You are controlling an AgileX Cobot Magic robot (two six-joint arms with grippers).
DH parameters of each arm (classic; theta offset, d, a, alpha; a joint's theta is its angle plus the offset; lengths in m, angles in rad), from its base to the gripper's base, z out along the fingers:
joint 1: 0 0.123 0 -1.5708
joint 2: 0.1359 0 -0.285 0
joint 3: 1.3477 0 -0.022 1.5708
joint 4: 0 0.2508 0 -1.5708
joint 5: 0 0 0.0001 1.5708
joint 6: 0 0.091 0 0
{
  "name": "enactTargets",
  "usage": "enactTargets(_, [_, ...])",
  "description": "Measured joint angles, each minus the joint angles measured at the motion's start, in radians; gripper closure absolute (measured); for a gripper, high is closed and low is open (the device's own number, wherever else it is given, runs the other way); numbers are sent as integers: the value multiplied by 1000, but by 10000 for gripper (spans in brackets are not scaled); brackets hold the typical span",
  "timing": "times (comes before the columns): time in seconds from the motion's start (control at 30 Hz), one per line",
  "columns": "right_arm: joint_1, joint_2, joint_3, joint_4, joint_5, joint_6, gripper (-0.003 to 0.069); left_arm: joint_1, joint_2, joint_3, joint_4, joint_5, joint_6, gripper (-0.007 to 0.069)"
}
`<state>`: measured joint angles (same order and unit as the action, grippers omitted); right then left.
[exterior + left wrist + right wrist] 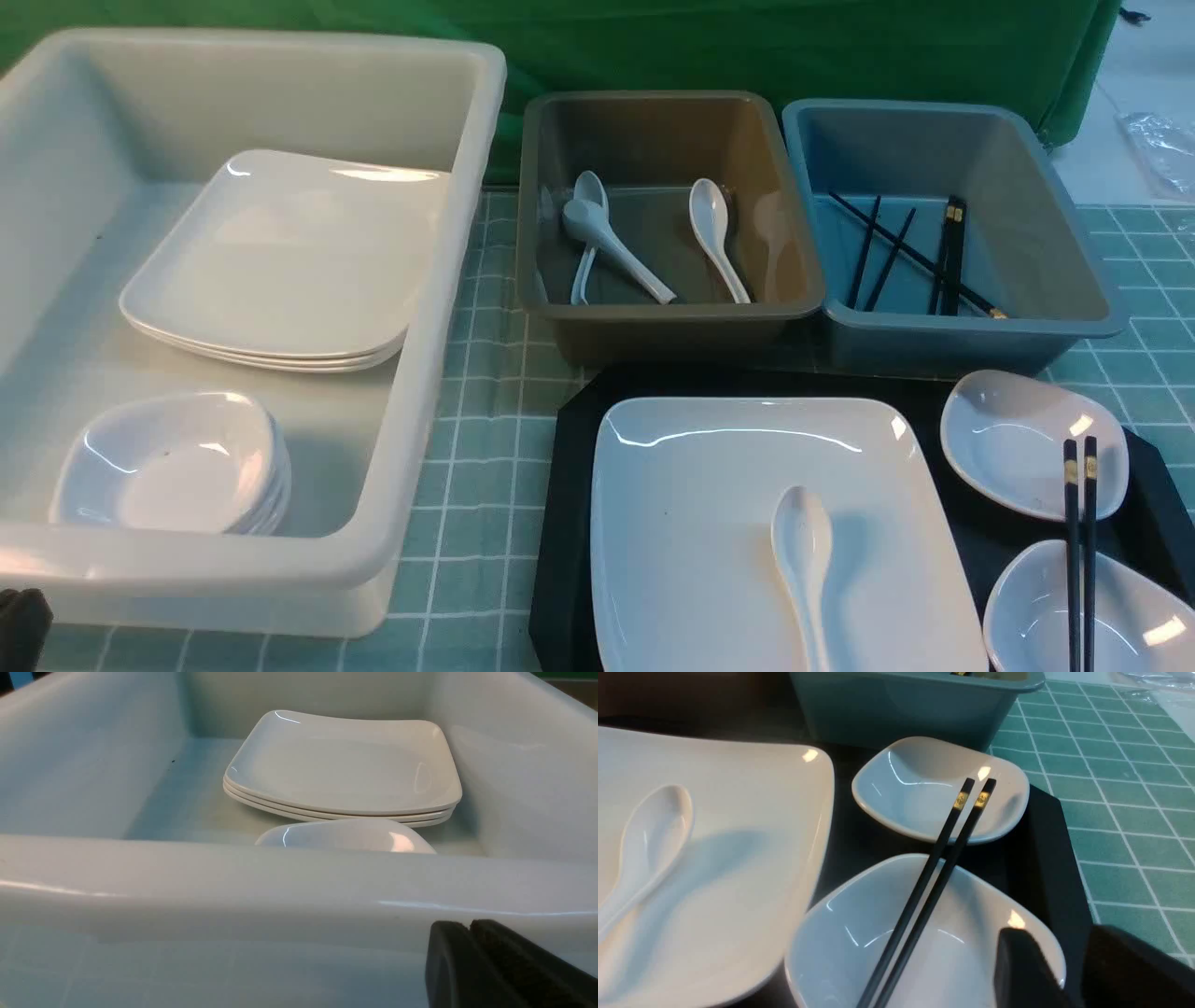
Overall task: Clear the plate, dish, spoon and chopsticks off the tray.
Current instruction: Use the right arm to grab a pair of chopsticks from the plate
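Observation:
On the black tray [971, 551] lies the large white square plate [709, 523], and the white spoon [805, 560] rests on it. Right of the plate sit two small white dishes, a far dish [1013, 448] and a near dish [1036, 616]. The black chopsticks [1080, 551] lie across both. In the right wrist view my right gripper [1057, 942] is open, its fingers standing either side of the near dish's [859, 938] right rim, beside the chopsticks [934, 877]. My left gripper [469, 926] is shut and empty, just outside the white tub's near wall.
A big white tub [439, 308] at the left holds a stack of square plates [280, 261] and a stack of small dishes [177, 467]. Behind the tray stand a brown tub [794, 233] with spoons and a blue tub [1064, 215] with chopsticks. A green checked cloth covers the table.

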<state>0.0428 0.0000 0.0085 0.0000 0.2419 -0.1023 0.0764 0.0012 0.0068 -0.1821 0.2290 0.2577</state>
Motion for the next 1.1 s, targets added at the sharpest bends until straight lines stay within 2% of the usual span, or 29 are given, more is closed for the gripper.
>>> enactTargets(0.43, [0,0,0,0,0,0,417,0,0,0,-8,-17,2,607])
enactTargets(0.5, [0,0,0,0,0,0,417,0,0,0,-53,-54,1,607])
enactTargets(0.63, [0,0,0,0,0,0,417,0,0,0,-324,-181,-49,607])
enactTargets(0.73, [0,0,0,0,0,0,417,0,0,0,-424,-241,-77,607])
enactTargets(0.8, [0,0,0,0,0,0,417,0,0,0,-443,-265,-91,607])
enactTargets(0.93, [0,0,0,61,-88,102,417,0,0,0,-474,-373,-285,607])
enactTargets(0.97, [0,0,0,97,-132,168,417,0,0,0,-474,-400,-357,607])
enactTargets(1.0, [0,0,0,111,-151,196,417,0,0,0,-473,-408,-371,607])
enactTargets(1.03, [0,0,0,145,-224,318,417,0,0,0,-443,-491,-500,607])
enactTargets(1.07, [0,0,0,156,-267,388,417,0,0,0,-405,-525,-566,607])
enactTargets(1.1, [0,0,0,158,-275,401,417,0,0,0,-405,-533,-566,607])
